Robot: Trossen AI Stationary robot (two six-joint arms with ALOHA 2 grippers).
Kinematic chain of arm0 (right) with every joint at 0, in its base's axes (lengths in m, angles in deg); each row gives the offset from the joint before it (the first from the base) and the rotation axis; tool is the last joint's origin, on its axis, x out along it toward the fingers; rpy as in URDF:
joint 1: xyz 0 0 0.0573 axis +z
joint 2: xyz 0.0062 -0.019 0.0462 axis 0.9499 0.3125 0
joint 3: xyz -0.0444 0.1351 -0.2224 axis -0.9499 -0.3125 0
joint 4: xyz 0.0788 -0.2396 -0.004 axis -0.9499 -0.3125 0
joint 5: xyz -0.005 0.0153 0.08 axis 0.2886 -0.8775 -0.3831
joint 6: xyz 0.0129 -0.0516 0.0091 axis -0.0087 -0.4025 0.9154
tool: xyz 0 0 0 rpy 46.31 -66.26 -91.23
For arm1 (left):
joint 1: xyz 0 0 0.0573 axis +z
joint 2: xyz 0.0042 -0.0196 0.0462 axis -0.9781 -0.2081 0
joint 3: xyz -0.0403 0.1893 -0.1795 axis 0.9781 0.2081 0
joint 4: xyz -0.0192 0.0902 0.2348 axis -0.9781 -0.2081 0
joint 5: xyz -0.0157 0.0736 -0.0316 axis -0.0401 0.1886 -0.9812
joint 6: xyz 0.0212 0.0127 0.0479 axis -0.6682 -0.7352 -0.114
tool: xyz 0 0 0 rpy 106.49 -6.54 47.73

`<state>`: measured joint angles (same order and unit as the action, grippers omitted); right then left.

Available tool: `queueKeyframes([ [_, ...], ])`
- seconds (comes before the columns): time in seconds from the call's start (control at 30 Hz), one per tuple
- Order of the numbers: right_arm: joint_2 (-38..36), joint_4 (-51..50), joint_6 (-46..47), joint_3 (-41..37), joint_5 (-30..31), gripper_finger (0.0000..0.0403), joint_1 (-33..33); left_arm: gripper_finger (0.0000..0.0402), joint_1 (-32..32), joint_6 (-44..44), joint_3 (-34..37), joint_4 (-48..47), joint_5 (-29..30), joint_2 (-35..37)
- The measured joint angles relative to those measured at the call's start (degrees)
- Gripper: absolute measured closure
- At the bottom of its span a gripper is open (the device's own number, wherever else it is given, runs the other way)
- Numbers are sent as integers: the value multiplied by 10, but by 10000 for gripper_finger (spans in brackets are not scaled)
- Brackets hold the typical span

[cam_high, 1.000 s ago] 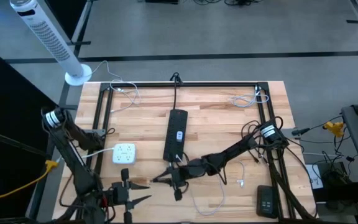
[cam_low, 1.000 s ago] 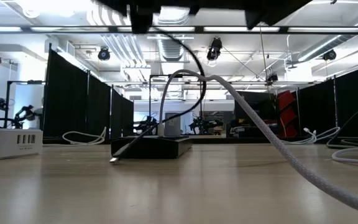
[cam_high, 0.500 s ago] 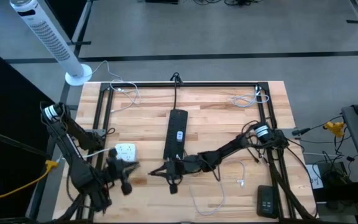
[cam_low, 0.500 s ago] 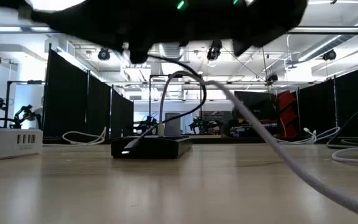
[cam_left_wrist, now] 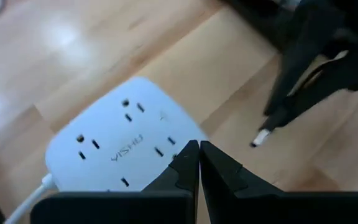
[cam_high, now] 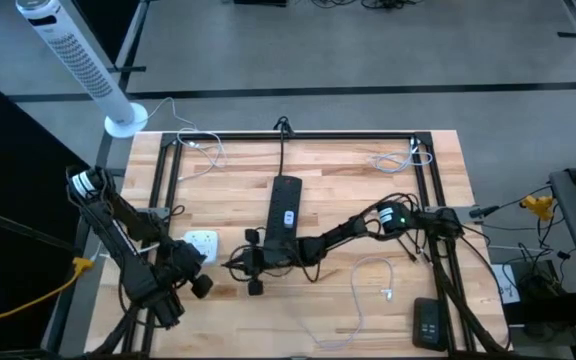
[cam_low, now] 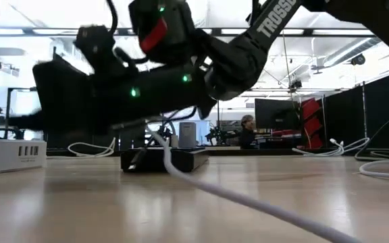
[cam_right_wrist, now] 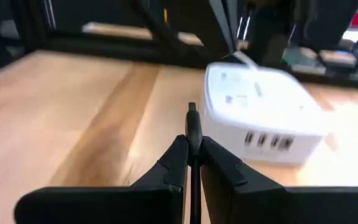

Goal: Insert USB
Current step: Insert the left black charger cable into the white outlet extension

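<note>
overhead, table-level, wrists perhaps sharing charger (cam_right_wrist: 263, 112)

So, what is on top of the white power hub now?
The left claw, shut, hovers over the top face of the white rectangular power hub. Several outlets show around it; the part under the fingers is covered.

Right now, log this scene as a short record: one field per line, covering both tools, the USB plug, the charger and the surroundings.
left tool: shut, empty, over the white charger
right tool: shut on USB plug, aimed at the charger's ports
USB plug: short of the ports, not inserted
white charger: flat on table, left of centre
black power strip: table centre
table: wooden
</note>
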<state>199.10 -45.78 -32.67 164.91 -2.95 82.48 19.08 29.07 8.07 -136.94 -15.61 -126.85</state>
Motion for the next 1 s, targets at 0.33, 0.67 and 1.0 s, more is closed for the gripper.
queueKeyframes([
  [0.33,-2,-25,17,0,13,386,-27,401,0,17,130,154,51,1],
  [0.67,-1,-60,15,-7,13,386,-32,402,-8,-76,79,180,15,-2],
  [1.0,-1,-30,11,-11,13,386,-2,401,-11,-96,73,184,15,-2],
])
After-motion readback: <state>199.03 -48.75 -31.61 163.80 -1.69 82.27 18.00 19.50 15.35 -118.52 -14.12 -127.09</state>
